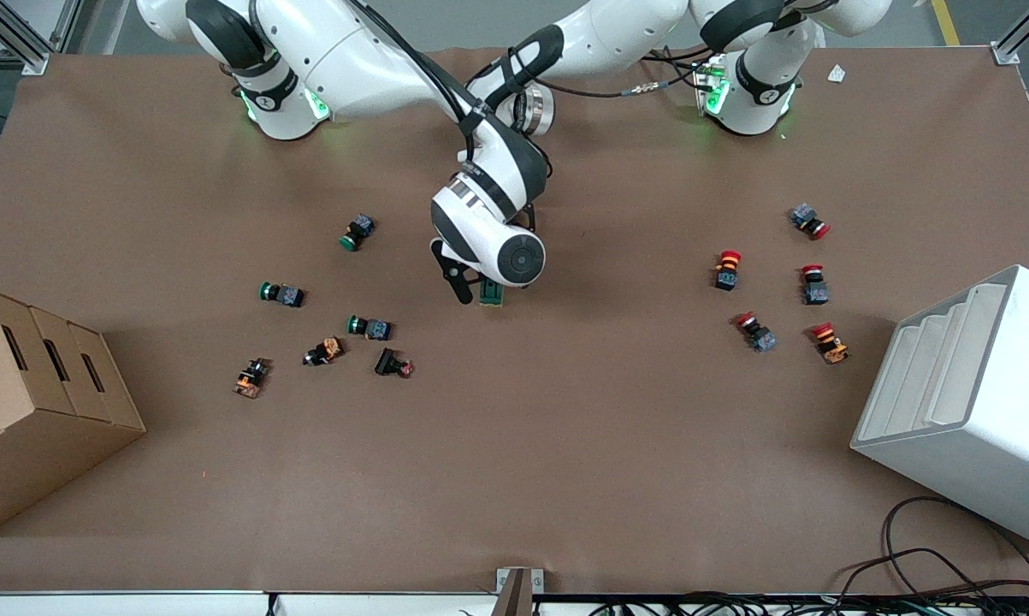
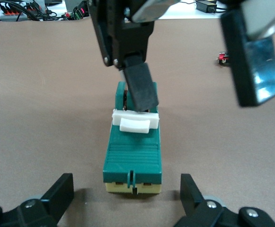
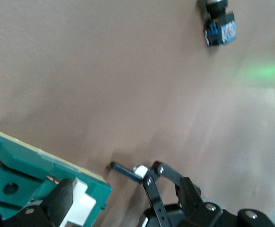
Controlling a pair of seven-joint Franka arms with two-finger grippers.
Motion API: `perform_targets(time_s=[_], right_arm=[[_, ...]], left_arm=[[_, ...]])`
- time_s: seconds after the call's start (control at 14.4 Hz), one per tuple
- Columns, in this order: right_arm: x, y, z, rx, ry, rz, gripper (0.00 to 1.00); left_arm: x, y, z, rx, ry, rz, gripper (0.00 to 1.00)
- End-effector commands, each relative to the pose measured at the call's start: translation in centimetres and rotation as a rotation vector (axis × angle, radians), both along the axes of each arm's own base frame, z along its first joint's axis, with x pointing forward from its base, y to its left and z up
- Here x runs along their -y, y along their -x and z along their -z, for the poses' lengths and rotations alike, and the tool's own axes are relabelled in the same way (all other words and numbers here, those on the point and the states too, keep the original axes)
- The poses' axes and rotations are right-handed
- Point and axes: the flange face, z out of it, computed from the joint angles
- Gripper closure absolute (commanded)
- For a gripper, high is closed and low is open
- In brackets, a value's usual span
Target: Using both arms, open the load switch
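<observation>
Although both arms crowd the middle of the table point(image 1: 565, 479), the front view hides almost all of the load switch point(image 1: 491, 293): only a green sliver of it shows under the right arm's wrist, roughly midway between the two clusters of push buttons. In that view the right gripper point(image 1: 473, 287) is low over the switch, one dark finger point(image 1: 456, 281) plain beside it and the other masked by the wrist. The left gripper can barely be seen there (the right arm covers most of it). From the left wrist view, the switch point(image 2: 133, 151) lies flat on the table between the left gripper point(image 2: 128, 201) fingertips, which stand apart on either side of its cream-coloured end without touching it. There the right gripper point(image 2: 194, 78) comes down from above, jaws spread, with one finger point(image 2: 142, 87) resting at the white lever piece point(image 2: 135, 124) and the other finger point(image 2: 248, 59) well clear to the side. Seen from the right wrist view, the switch point(image 3: 38, 184) is cut off at the frame's edge, a white part point(image 3: 83, 208) of it just beside one finger point(image 3: 61, 201); whether that finger presses it is unclear. A green push button point(image 3: 218, 26) lies well apart.
</observation>
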Motion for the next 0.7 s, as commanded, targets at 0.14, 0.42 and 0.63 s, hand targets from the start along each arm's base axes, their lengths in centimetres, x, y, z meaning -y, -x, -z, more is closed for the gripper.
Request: perform_targets(time_s=[0.14, 0.42, 0.63], right_arm=[[6.1, -5.9, -6.4, 0.034, -0.131, -0.158, 0.00], [15.0, -11.5, -13.2, 0.036, -0.292, -0.300, 0.00], [22.9, -14.5, -18.3, 0.035, -0.409, -0.435, 0.00]], left_arm=[[0.8, 0.3, -1.6, -0.011, -0.020, -0.019, 0.01], [1.7, 0.4, -5.2, -0.063, -0.057, -0.055, 0.01], [3.6, -1.5, -10.8, -0.134, -0.084, -0.116, 0.01]])
